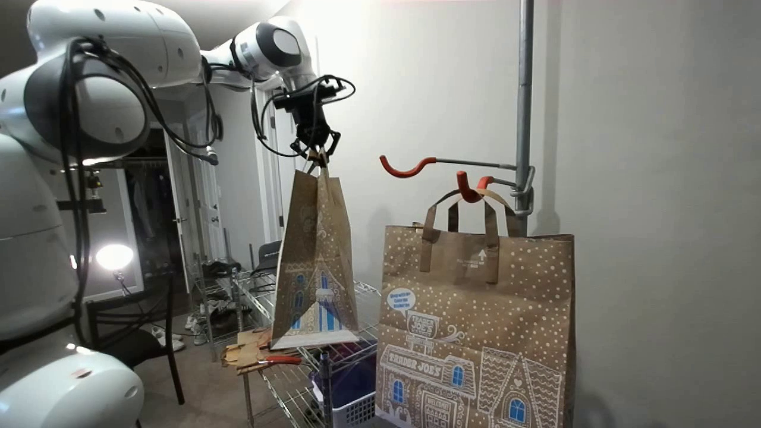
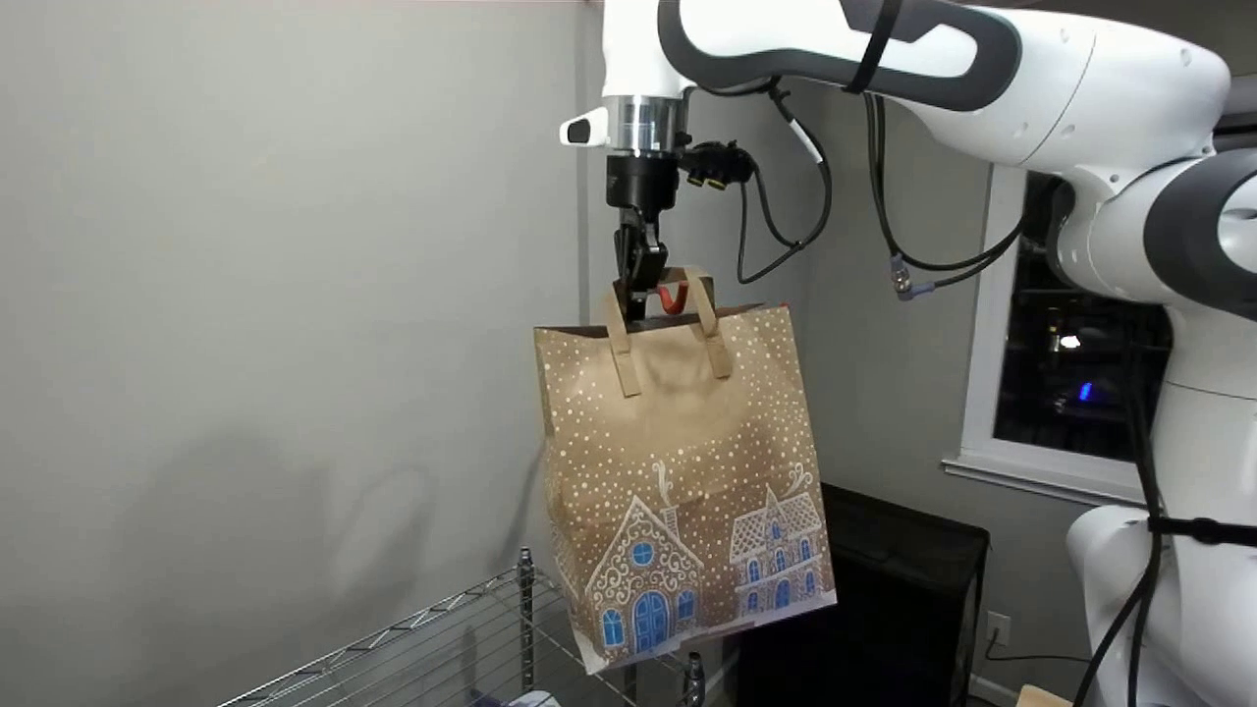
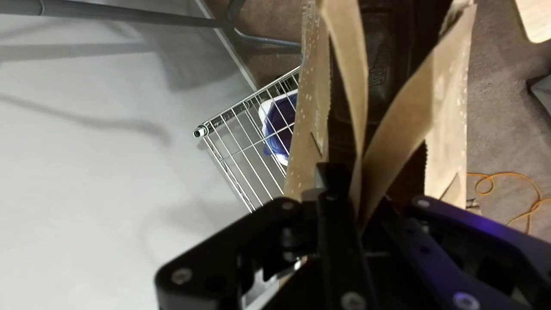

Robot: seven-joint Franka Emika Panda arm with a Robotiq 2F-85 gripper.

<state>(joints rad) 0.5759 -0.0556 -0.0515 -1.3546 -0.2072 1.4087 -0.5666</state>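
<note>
Handles point(image 3: 400, 120) of the paper bag point(image 2: 687, 481) are clamped in the claw point(image 1: 319, 156), and this bag hangs in the air near the wire rack point(image 3: 247, 148), so it seems wise to move slowly, because a swing may bump the neighbouring bag point(image 1: 475, 303) on a red hook point(image 1: 468, 189).

pale walls point(image 1: 654, 178), dark white-framed window point(image 2: 1065, 393), glowing lamp point(image 1: 115, 257), black chair point(image 1: 140, 348), brownish floor point(image 1: 208, 380)
</note>
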